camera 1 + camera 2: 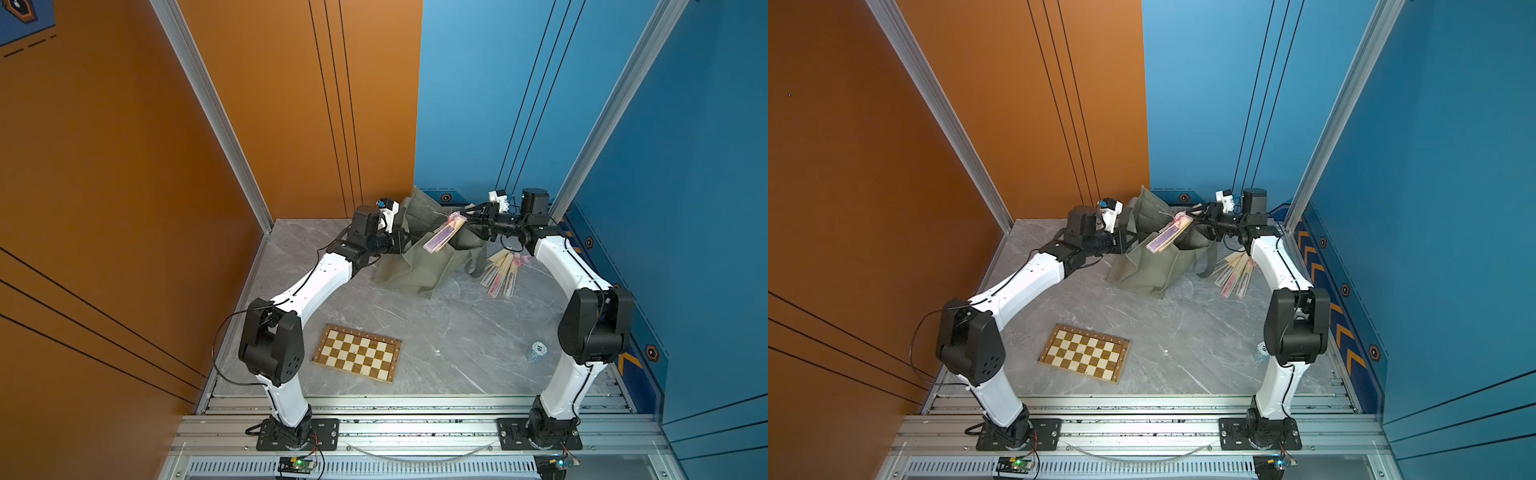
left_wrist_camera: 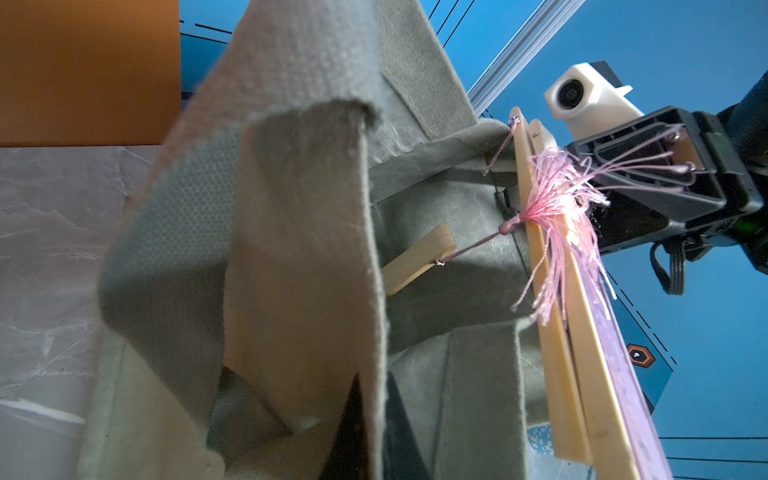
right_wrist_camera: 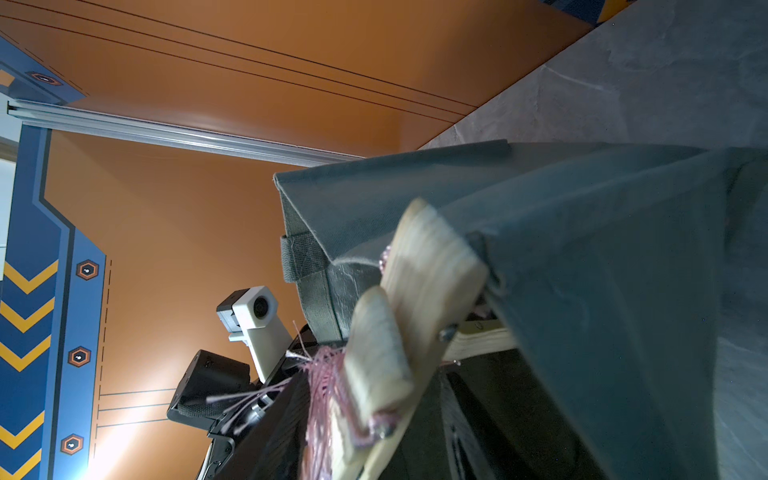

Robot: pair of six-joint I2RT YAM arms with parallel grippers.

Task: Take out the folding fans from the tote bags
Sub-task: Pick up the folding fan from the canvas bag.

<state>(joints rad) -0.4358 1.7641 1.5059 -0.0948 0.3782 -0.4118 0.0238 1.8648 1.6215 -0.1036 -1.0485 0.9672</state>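
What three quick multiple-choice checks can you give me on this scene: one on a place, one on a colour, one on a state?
1. The loose fans on the table lie:
A. on the robot's left side
B. on its right side, beside the tote bag
C. at the front edge

2. The tassels on the fans sticking out of the bag are:
A. green
B. pink
C. yellow

3. The left hand is:
A. open, touching nothing
B. shut on a fan
C. shut on the bag's fabric

Key:
1 B, in both top views they lie next to the bag, under the right arm.
2 B, the left wrist view shows pink threads.
3 C, olive fabric bunches right at that hand.
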